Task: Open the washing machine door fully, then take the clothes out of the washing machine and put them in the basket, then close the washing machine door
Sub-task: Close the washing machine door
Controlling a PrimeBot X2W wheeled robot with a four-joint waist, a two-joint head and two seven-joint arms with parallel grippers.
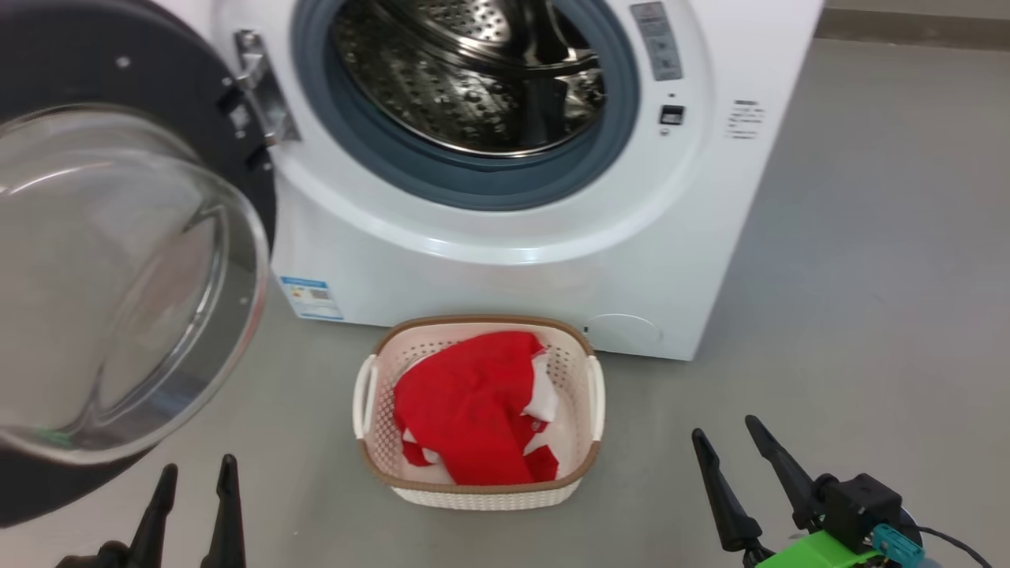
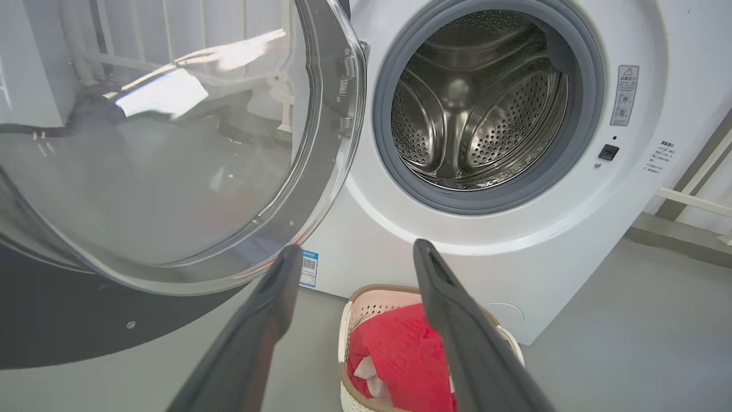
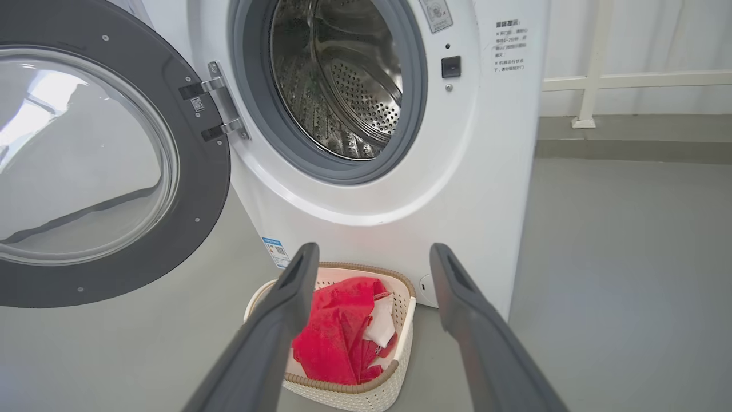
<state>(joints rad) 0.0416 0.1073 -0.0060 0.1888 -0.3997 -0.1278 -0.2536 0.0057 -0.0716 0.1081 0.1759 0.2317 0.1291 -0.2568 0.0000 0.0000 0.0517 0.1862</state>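
Left end effector [image 1: 199, 464] and right end effector [image 1: 723, 426] gape empty; blue label [image 1: 310, 297] on washing machine [image 1: 505, 276] illegible.

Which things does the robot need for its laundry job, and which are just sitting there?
For the job:
- washing machine door, open
- washing machine, no clothes seen in its drum
- red clothes, in the basket
- basket, in front of the machine

Just there:
- blue label
- white railing
- grey floor
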